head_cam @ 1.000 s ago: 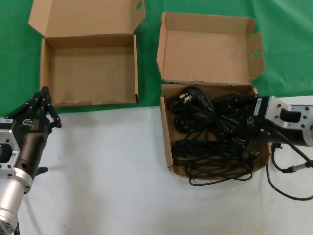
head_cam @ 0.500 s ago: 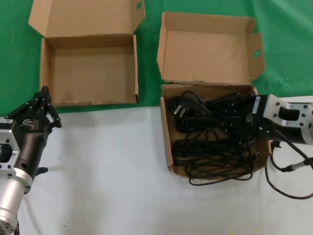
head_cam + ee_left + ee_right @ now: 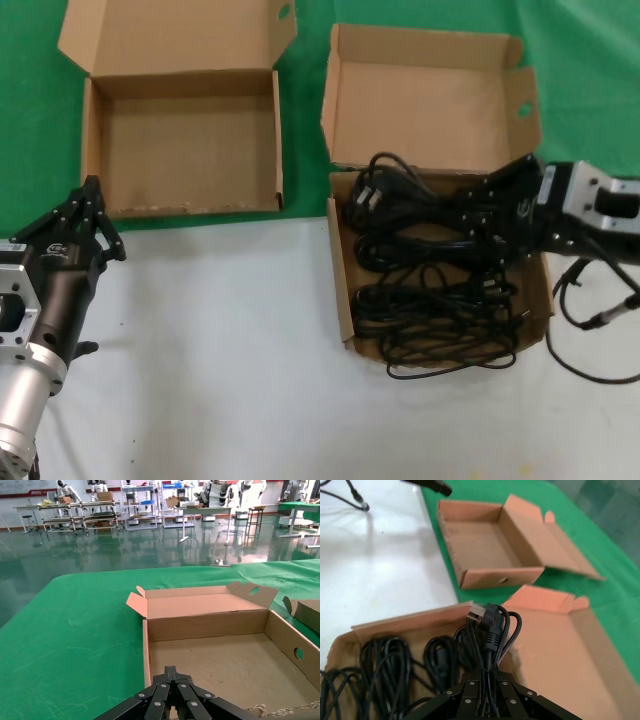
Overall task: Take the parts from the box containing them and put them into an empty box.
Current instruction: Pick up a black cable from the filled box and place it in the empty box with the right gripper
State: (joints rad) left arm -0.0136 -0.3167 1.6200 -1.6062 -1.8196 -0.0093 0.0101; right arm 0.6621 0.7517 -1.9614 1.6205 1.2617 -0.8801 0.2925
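Observation:
Several black power cords, the parts (image 3: 430, 300), lie tangled in the squarish box (image 3: 339, 290) at the right, its tall lid (image 3: 420, 95) standing behind. My right gripper (image 3: 472, 208) reaches in from the right and is shut on one cord bundle (image 3: 395, 200), held above the pile with its plug (image 3: 487, 622) pointing away from the gripper (image 3: 487, 680). The empty box (image 3: 190, 150) sits at the back left; the left wrist view looks into this empty box (image 3: 225, 665). My left gripper (image 3: 92, 185) waits shut near that box's front left corner, its fingers (image 3: 171, 670) together.
Both boxes sit where green cloth (image 3: 30, 150) meets the white table (image 3: 220, 350). A cord loop (image 3: 450, 365) hangs over the full box's front edge. The right arm's own cable (image 3: 590, 340) trails on the table at the right.
My right gripper has risen and pulled back to the right with the cord bundle; its plug now stands near the tray's back edge. The left arm has not moved.

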